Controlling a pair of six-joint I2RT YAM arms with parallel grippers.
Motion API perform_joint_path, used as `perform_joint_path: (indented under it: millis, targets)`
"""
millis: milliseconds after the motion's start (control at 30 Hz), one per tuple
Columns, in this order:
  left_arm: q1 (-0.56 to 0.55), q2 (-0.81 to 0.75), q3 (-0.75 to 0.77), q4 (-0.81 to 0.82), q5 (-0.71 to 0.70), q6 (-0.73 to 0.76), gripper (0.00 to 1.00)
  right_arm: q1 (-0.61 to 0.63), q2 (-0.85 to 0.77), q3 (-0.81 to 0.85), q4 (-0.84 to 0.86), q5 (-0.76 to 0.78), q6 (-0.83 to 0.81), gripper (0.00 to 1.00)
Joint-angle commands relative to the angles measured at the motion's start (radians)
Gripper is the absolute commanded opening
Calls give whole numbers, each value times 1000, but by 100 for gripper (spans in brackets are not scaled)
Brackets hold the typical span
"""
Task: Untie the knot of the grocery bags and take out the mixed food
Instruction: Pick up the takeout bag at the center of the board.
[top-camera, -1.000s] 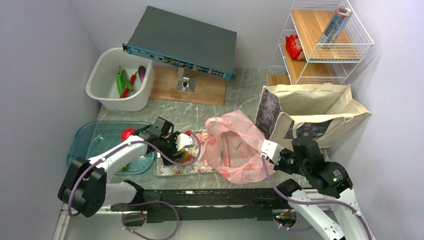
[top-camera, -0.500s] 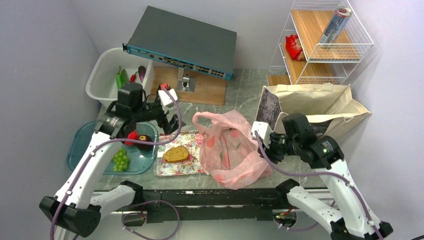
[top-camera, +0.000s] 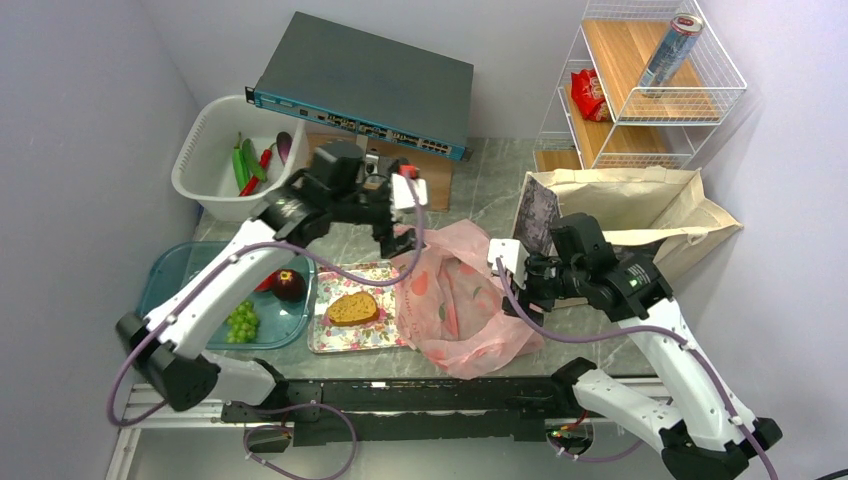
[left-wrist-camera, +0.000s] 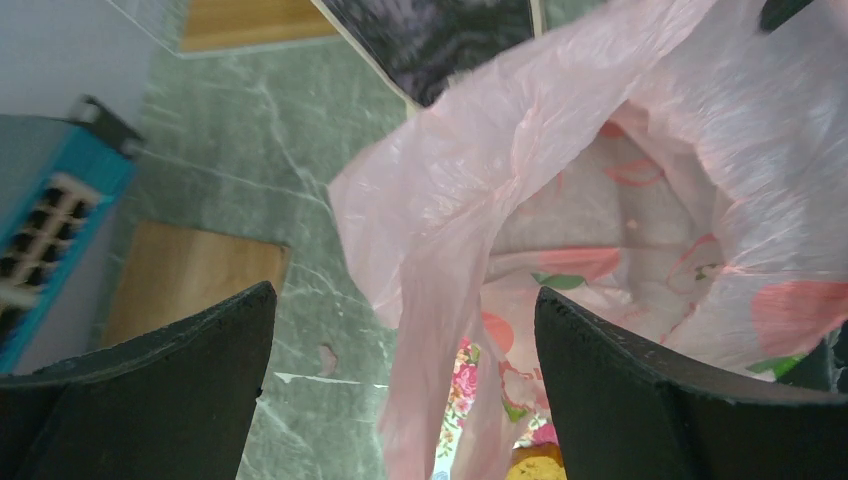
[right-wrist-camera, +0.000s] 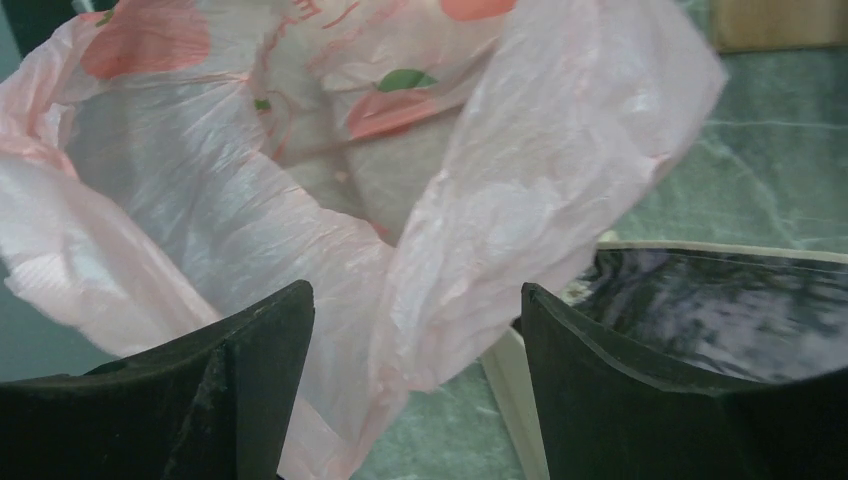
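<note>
"Since the pink bag gapes at its mouth, what now?"
"My left claw hangs wide open and empty, with the bag's rim loose between its fingers. I'd close there."
"And the right?"
"My right claw is parted too, gripping nothing, a fold between its fingers. Pinch, then spread gently, lest the film tear."

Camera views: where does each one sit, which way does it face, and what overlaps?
Top external: above and behind the bases, looking down on the table; both arms, left end effector and right end effector show.
Left wrist: on the left arm, looking into the pink bag; its two dark fingers frame the view.
Right wrist: on the right arm, facing the bag's rim from the opposite side; its fingers show.
Shared: both wrist views catch the bag's open mouth and the tote's dark panel.
</note>
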Motion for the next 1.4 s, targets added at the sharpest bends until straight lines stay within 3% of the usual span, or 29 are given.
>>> perform_joint_path:
  millis: [0,33,133,200,300,433,667,867,1033,1367]
  targets:
    - [-58,94,-46,36,-165,66,99,4,-12,101,62,79,90,82]
    - [-43,122,-58,5,-190,83,94,4,-13,118,61,115,111,86]
    - [86,146,-90,-183,-84,217,41,3,-32,145,27,207,153,92]
    - [189,62,-249,-168,-74,301,13,2,-61,140,3,239,180,95]
    - [242,-79,-440,-179,-84,522,2,2,-109,99,-15,268,218,99]
    - [243,-185,-578,-158,-90,656,0,2,-109,18,-21,308,246,99]
    - [235,-154,-525,-94,-76,588,0,2,-20,-21,90,226,201,88]
    - [234,-148,-554,-82,-115,592,0,2,99,-109,80,105,100,87]
    - [234,-172,-598,-38,-124,557,0,2,121,-207,158,77,71,95]
    - [236,-205,-677,10,-209,566,0,0,350,-311,216,43,-54,86]
